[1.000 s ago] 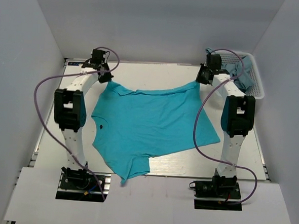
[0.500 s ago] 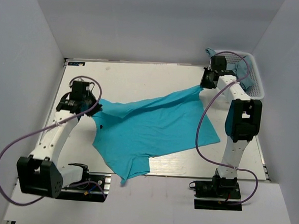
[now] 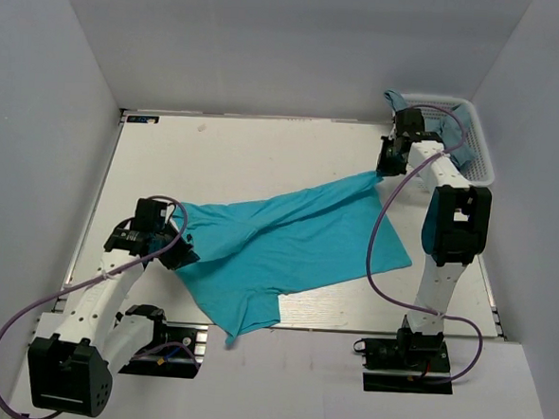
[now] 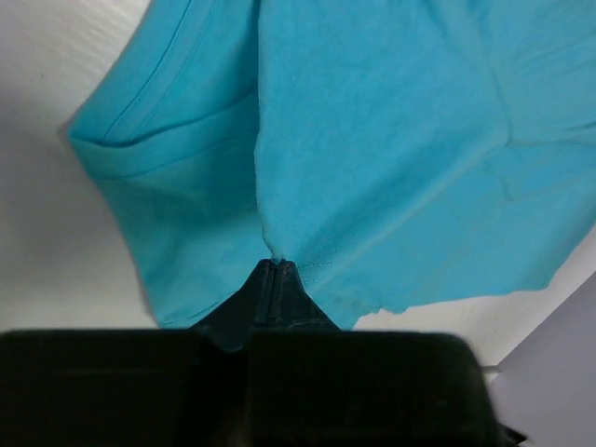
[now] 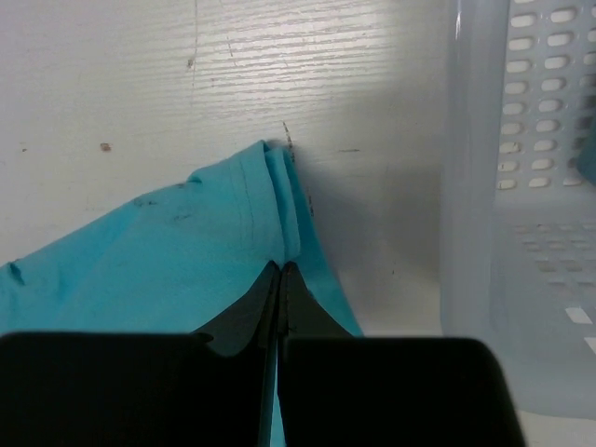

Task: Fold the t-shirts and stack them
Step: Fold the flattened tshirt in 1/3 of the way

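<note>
Soft, even light is thrown from overhead in the top view, and the surface (image 3: 264,152) is rendered near white. Up close, the turquoise t-shirt (image 4: 391,130) is kept sharp, with a grey shadow cast beside it. The left gripper (image 4: 272,265) and right gripper (image 5: 281,270) are shown black and blurred, jaws underexposed. The basket (image 5: 521,140) is washed pale and soft.
</note>
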Action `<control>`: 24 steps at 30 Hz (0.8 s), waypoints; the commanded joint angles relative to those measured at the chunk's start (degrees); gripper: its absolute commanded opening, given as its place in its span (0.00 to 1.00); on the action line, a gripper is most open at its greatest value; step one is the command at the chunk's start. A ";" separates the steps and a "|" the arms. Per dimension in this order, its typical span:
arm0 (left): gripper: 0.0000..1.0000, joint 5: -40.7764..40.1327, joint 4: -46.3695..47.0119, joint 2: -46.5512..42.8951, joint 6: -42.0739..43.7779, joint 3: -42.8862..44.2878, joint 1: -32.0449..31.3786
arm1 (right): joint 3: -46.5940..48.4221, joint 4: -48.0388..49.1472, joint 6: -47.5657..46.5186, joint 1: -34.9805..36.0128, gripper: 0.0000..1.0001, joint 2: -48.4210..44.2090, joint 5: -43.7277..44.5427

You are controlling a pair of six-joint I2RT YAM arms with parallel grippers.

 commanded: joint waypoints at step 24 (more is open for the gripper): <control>1.00 1.89 15.30 23.65 6.43 18.85 -0.20 | -5.48 4.14 -5.40 2.87 0.77 -8.52 -8.44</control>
